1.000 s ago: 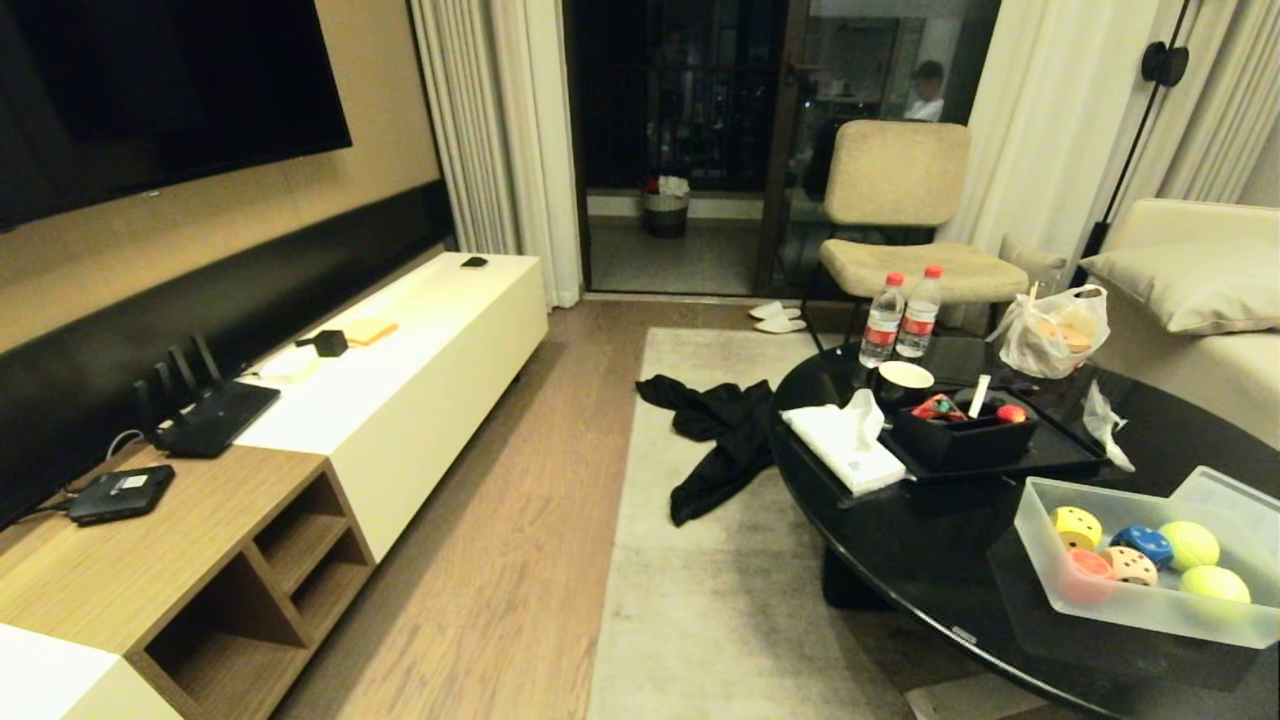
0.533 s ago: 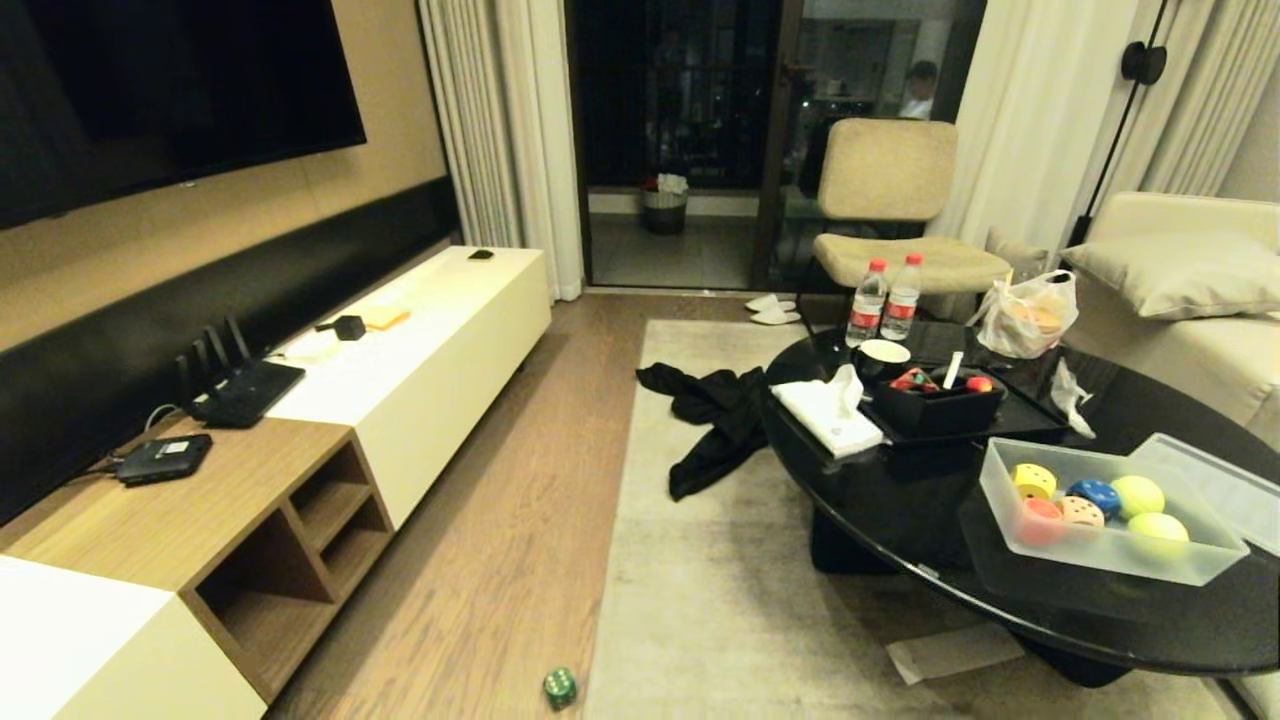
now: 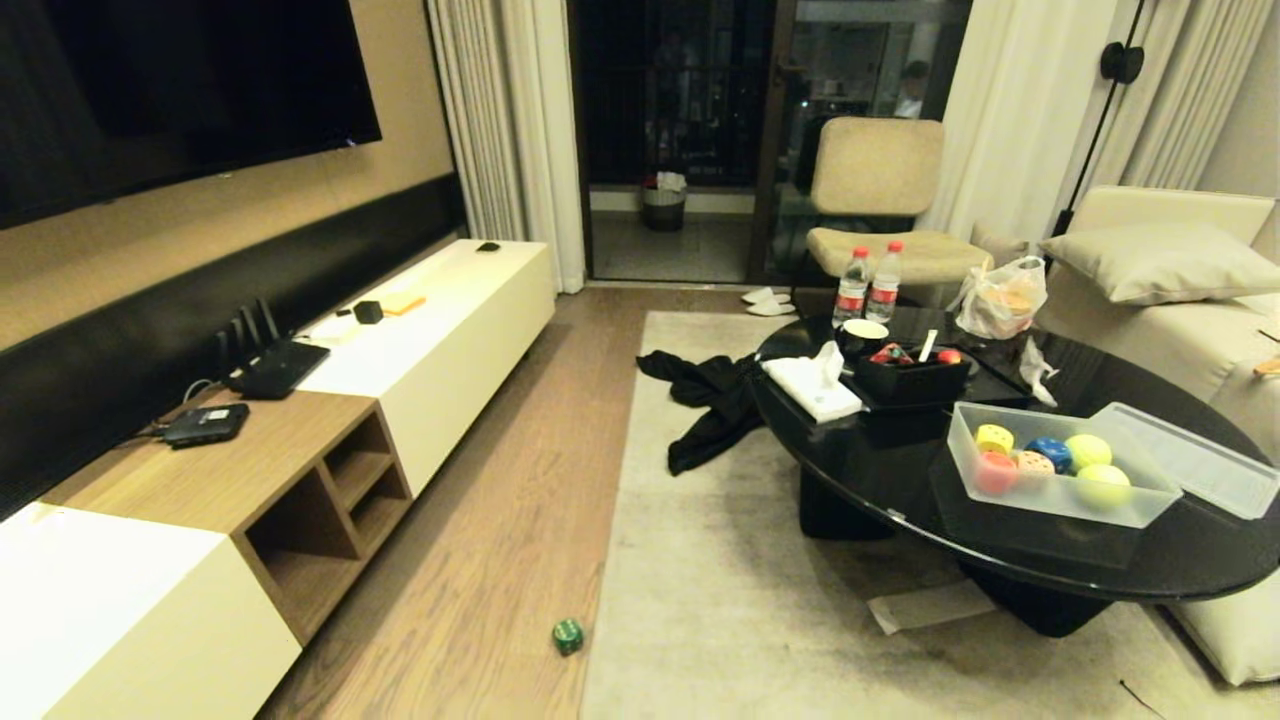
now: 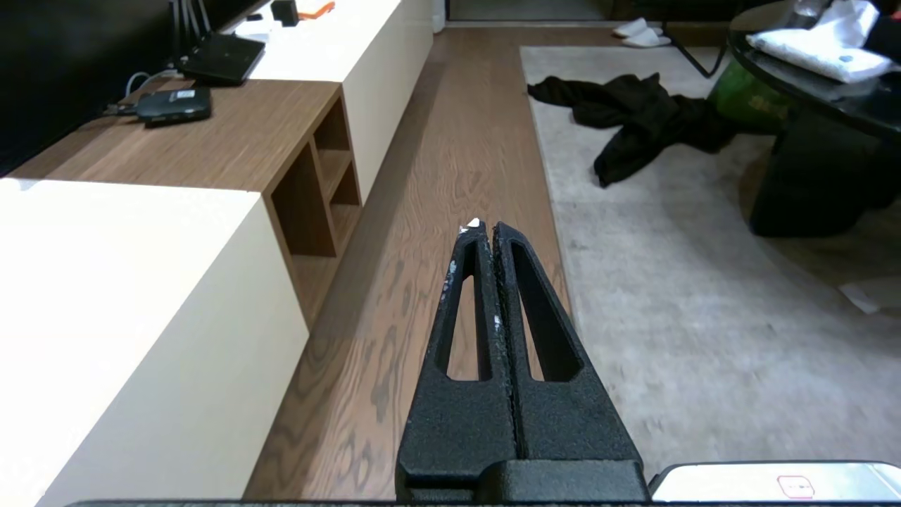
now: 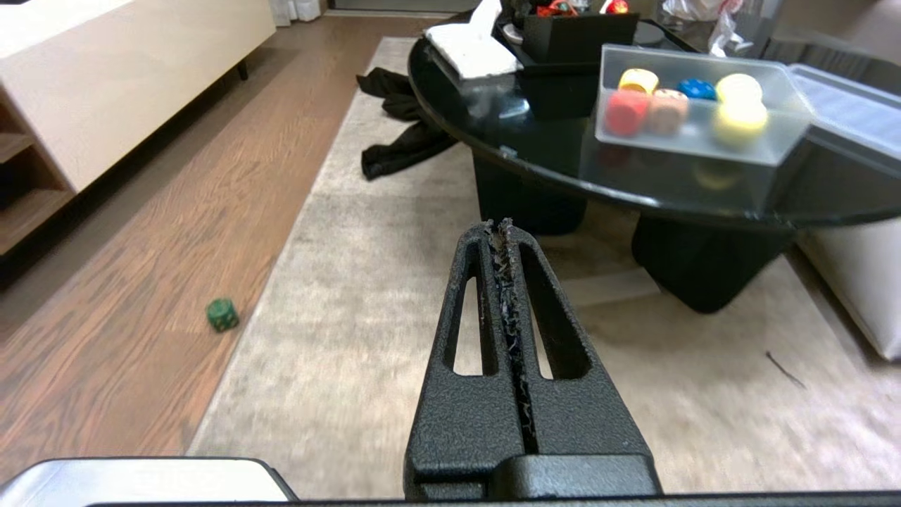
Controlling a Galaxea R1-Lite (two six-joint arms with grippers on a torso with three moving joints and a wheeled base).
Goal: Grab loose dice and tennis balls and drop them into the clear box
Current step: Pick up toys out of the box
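Living-room floor ahead of me: on the left, wood boards with one green die loose just beside the rug edge. That's my remaining pickup, I reckon. Left gripper pinched closed, empty; right gripper the same, both hanging over the floor. Off right, the clear box sits on the black surface, four dice and both tennis balls inside. Next: drive closer, stoop, open over that die.

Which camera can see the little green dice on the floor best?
The right wrist view: the green die sits on the wooden floor near the rug edge, bigger and clearer there. The head view shows it smaller. The left wrist view doesn't show it.
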